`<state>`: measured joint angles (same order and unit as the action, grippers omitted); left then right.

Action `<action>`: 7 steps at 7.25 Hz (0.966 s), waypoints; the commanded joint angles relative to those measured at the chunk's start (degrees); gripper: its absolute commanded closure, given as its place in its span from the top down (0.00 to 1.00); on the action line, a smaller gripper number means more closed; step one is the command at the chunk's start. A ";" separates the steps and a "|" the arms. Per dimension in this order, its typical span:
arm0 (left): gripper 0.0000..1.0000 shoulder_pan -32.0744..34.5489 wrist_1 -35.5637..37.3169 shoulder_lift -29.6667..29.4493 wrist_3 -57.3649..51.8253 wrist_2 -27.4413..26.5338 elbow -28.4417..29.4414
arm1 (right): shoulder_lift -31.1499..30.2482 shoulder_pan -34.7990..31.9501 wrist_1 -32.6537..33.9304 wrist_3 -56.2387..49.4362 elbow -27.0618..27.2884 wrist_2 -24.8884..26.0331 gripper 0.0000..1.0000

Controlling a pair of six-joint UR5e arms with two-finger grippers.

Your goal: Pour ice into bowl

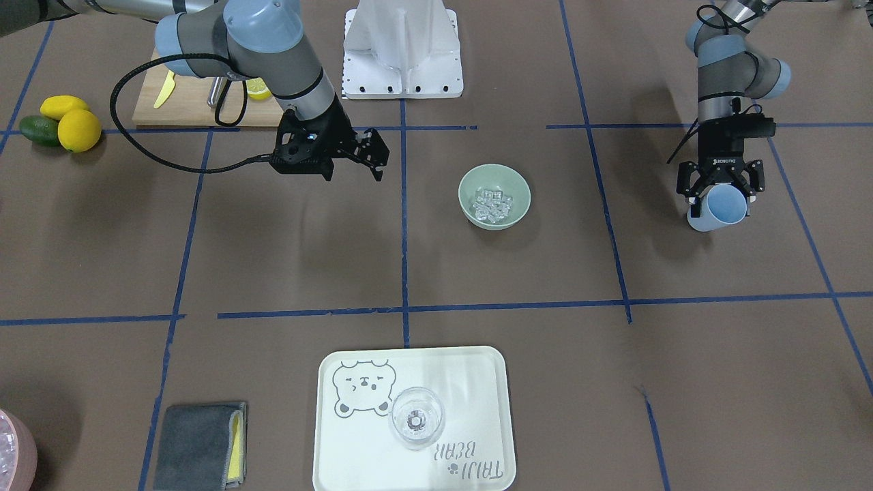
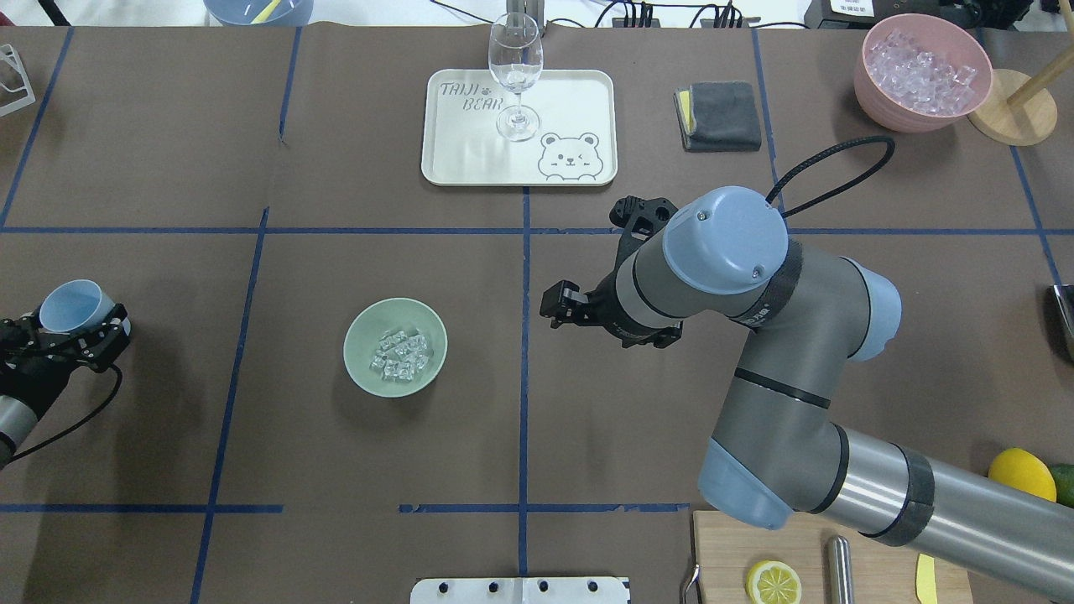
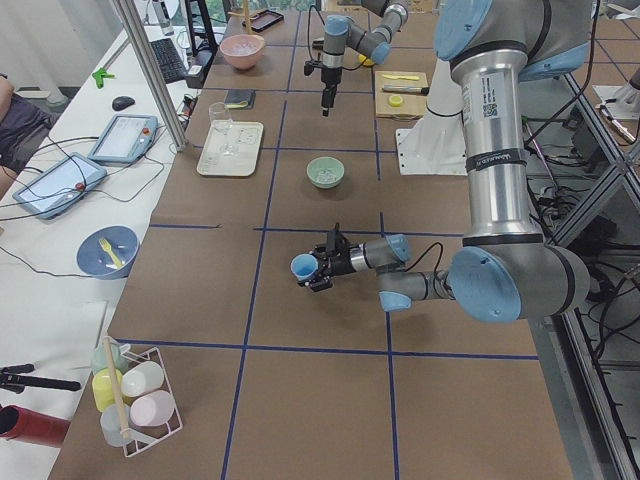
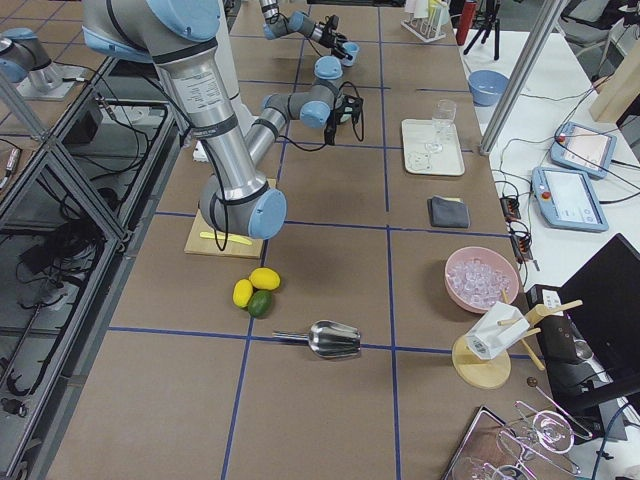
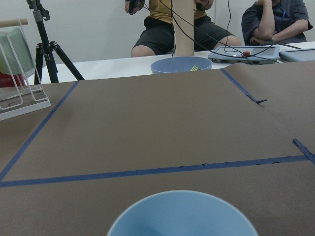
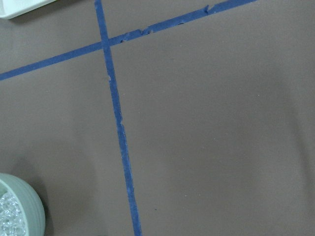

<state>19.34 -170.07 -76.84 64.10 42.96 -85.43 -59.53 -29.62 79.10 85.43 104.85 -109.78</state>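
The pale sage-green bowl [image 2: 367,329] stands left of the table's middle, and a small heap of clear ice [image 2: 401,356] lies in it. Both also show in the front view, the bowl [image 1: 476,181] and the ice [image 1: 492,206]. My left gripper [image 2: 75,325] is at the far left edge, open around a light blue cup [image 2: 69,304] that is tilted with its mouth facing away. The cup's rim fills the bottom of the left wrist view [image 5: 182,216]. My right gripper [image 2: 555,309] hovers open and empty to the right of the bowl, well apart from it.
A white tray [image 2: 570,101] with a clear wine glass [image 2: 515,75] sits at the far middle. A grey cloth [image 2: 719,116] and a pink container of ice [image 2: 919,71] are far right. A cutting board with a lemon slice [image 2: 772,580] is near right.
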 commanded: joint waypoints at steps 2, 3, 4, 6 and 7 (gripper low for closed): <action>1.00 -0.18 -0.09 0.28 -0.11 3.35 0.00 | 0.03 0.00 0.00 0.00 0.00 0.00 1.00; 1.00 -0.18 -0.35 1.41 -0.11 4.49 -0.70 | 0.03 0.00 0.00 0.00 0.09 0.00 1.00; 1.00 -0.27 -0.78 4.04 -0.20 6.24 -3.14 | 0.03 0.00 0.09 0.00 0.09 0.00 1.00; 1.00 -0.27 -0.88 5.82 -0.20 10.80 -5.62 | -0.06 0.00 0.09 0.00 -0.09 0.00 1.00; 1.00 -0.27 -0.88 7.13 -0.29 13.35 -7.45 | 0.03 0.00 0.09 0.00 0.00 0.00 1.00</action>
<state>19.08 -170.91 -71.03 63.90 53.21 -91.03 -59.53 -29.62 79.18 85.43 104.86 -109.78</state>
